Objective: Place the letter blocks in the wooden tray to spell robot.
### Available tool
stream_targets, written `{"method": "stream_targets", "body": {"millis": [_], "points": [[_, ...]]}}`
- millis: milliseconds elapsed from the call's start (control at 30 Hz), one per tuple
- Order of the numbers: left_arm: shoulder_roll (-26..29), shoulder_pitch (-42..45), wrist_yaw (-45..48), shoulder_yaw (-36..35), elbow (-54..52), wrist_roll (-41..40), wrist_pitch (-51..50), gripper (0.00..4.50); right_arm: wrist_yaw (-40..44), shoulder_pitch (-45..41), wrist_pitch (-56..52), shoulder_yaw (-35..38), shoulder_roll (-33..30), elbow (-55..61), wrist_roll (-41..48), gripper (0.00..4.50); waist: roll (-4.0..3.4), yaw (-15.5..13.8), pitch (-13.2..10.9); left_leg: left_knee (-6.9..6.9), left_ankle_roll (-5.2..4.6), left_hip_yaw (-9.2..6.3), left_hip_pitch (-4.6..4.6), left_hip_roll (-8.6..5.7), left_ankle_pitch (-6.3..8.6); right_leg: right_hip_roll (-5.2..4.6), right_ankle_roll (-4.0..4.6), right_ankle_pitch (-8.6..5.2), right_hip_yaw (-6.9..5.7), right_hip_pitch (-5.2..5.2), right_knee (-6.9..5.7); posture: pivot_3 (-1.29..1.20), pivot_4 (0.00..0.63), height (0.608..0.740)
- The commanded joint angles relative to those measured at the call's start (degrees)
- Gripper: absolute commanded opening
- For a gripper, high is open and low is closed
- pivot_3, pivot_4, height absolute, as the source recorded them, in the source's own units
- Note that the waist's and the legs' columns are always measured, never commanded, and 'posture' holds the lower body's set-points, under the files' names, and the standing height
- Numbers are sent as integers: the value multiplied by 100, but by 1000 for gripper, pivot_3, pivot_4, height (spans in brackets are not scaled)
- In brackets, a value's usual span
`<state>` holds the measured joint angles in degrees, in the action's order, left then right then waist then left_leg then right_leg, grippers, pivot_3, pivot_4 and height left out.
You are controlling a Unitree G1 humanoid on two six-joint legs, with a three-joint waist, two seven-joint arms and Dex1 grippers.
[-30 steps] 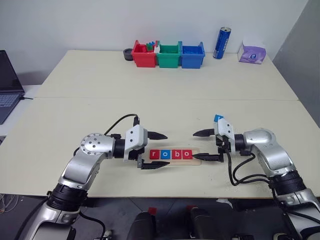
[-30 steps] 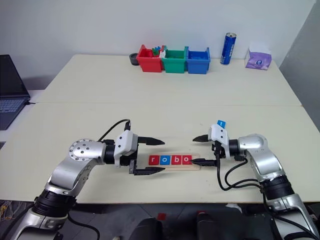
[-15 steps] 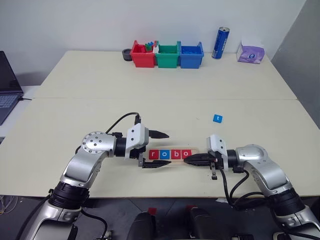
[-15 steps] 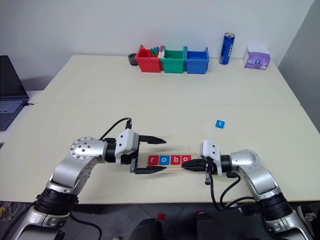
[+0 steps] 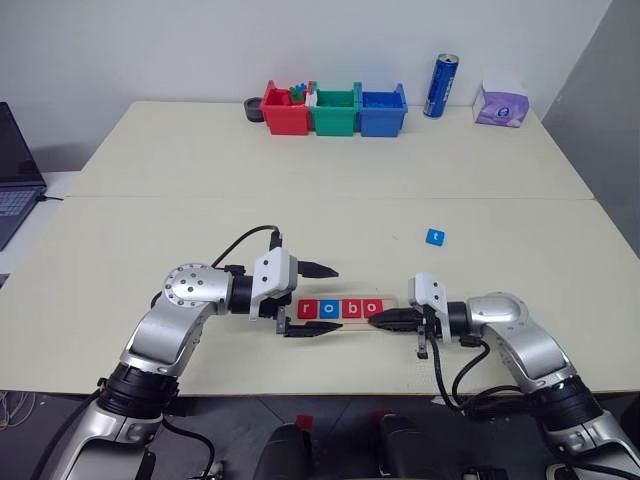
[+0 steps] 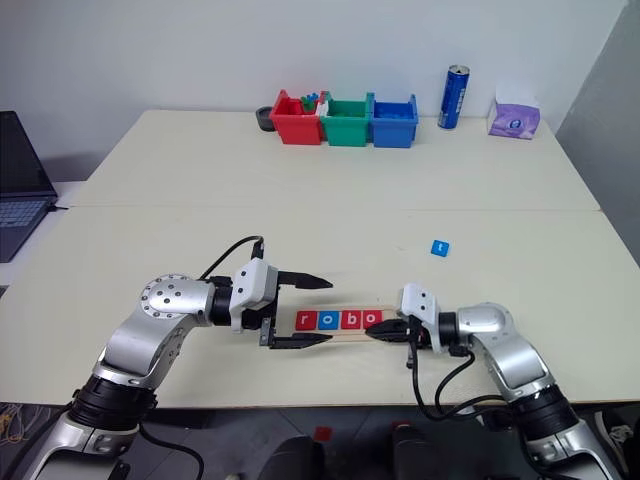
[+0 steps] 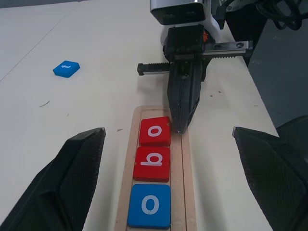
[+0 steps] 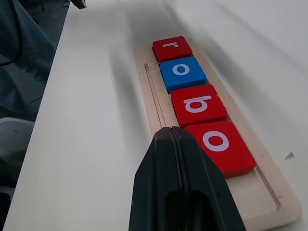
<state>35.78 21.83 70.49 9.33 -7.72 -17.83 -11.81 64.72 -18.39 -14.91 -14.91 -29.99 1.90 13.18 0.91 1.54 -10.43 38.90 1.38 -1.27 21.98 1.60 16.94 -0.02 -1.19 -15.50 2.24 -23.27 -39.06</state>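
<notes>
The wooden tray (image 5: pixel 392 318) lies near the table's front edge. Four letter blocks sit in it, reading r (image 5: pixel 307 308), o (image 5: pixel 329 308), b (image 5: pixel 350 308), o (image 5: pixel 372 308); the first o is blue and the others are red. A blue t block (image 5: pixel 434 237) lies loose on the table, behind and right of the tray. My left gripper (image 5: pixel 330 300) stands open astride the tray's left end, one finger behind it and one in front. My right gripper (image 5: pixel 373 322) is shut and empty. Its tip (image 7: pixel 180 129) rests at the tray's front rim beside the last red o (image 8: pixel 220 147).
Red (image 5: pixel 284 108), green (image 5: pixel 335 110) and blue (image 5: pixel 383 110) plastic bins stand in a row at the back of the table. A blue can (image 5: pixel 443 87) and a purple tissue pack (image 5: pixel 503 105) stand to their right. A laptop (image 5: pixel 15 170) sits at the far left.
My right gripper has shut and come down and to the left, from in front of the blue t block to the tray's right end. The left arm and all blocks have stayed put.
</notes>
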Motion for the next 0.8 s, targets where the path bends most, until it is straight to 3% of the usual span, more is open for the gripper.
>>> {"method": "stream_targets", "body": {"millis": [33, 467, 800], "points": [[-15, 34, -11, 6, -87, -31, 108, 4500, -74, -77, 151, 15, 48, -7, -40, 19, 0, 0, 0, 0, 0, 0, 0, 0, 0, 0, 0, 0, 0, 0, 0, 0, 150, 740], [-24, 51, 1, 2, -34, -19, 137, 4500, -99, -81, 153, 138, 71, 39, 77, 19, 0, 0, 0, 0, 0, 0, 0, 0, 0, 0, 0, 0, 0, 0, 0, 0, 150, 740], [-38, 66, 41, 26, 0, -20, 151, 4500, 125, -108, 12, 406, -460, 166, 239, 19, 0, 0, 0, 0, 0, 0, 0, 0, 0, -1, 0, 0, 0, 1, 0, 0, 150, 740]]}}
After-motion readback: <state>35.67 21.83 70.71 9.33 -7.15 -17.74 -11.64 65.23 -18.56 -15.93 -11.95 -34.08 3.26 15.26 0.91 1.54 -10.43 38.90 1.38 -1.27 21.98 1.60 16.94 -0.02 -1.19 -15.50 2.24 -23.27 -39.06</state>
